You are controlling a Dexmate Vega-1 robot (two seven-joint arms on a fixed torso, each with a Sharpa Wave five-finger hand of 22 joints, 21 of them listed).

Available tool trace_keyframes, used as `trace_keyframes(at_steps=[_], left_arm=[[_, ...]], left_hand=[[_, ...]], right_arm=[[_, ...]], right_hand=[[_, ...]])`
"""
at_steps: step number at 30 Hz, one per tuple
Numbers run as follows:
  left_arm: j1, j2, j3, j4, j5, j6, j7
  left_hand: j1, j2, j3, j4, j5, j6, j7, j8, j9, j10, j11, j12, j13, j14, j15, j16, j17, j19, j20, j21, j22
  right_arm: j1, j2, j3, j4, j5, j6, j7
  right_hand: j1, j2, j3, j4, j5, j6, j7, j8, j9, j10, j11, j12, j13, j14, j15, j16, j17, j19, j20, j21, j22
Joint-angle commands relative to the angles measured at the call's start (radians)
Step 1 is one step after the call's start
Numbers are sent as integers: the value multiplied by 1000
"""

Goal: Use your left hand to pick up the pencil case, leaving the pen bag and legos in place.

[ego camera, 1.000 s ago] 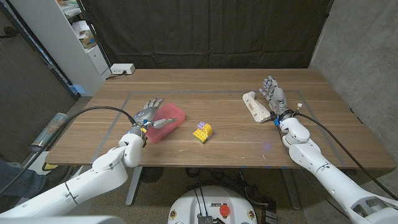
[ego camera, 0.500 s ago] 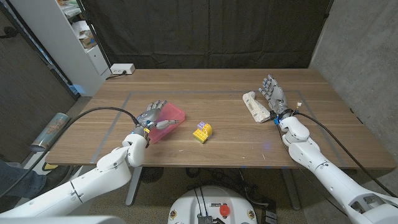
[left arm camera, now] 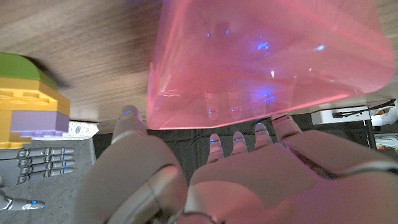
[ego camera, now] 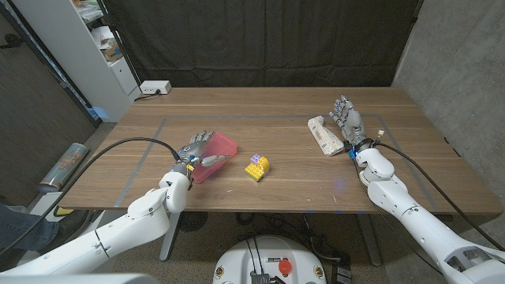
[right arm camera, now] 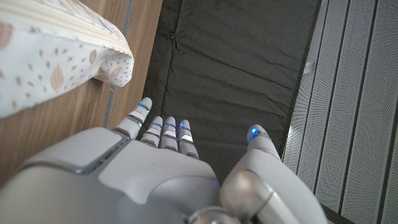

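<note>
The pink translucent pencil case lies left of the table's middle, tipped up at one end. My left hand is open at its near end. In the left wrist view the fingertips of my left hand show below the case's edge. The yellow, purple and green legos sit just right of the case. The white patterned pen bag lies at the right, with my right hand open beside it.
A white shelf stands beyond the table's back left corner. A white power strip lies at the back edge. A grey cylinder hangs off the table's left side.
My left hand has slid to the right along the table and stayed open by the pencil case, which has hardly moved. The right hand, legos and pen bag have stayed put.
</note>
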Motion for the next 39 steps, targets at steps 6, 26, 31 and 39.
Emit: trace_keyframes(at_steps=[6,26,31,39], left_arm=[[31,-7,-25,-7,-40,-2,41],[36,-9,-42,9,-83,-56,70],[39,-15,-50,20,-94,-81,86],[51,-15,-76,16,-120,-109,101]], left_hand=[[76,75,25,-7,1,92,-6,20,6,41,-23,31,3,128,-24,38,5,90,-1,9,7],[350,209,152,-49,-83,250,9,29,15,189,-62,78,18,354,-91,75,22,353,-2,71,16],[397,226,172,-52,-74,263,11,28,16,206,-68,83,20,373,-95,81,28,390,-3,82,17],[469,256,203,-54,-56,276,22,25,18,217,-60,86,24,391,-96,90,40,432,-3,95,17]], right_arm=[[-10,2,-3,-8,-2,2,-3],[-5,8,-9,0,0,-2,0],[-4,9,-10,3,-1,-3,1],[-4,8,-11,-3,-5,-7,-5]], right_hand=[[-4,6,-5,0,6,5,-4,0,2,3,-2,0,2,4,2,6,2,2,6,5,2],[-5,7,-7,-1,8,6,-5,1,2,2,-5,-1,2,7,5,8,2,1,11,5,2],[-5,7,-8,-1,8,6,-6,1,2,3,-4,0,2,8,5,8,2,0,12,5,2],[-5,7,-8,-1,9,7,-6,1,2,3,-5,-1,2,8,5,8,3,1,11,6,2]])
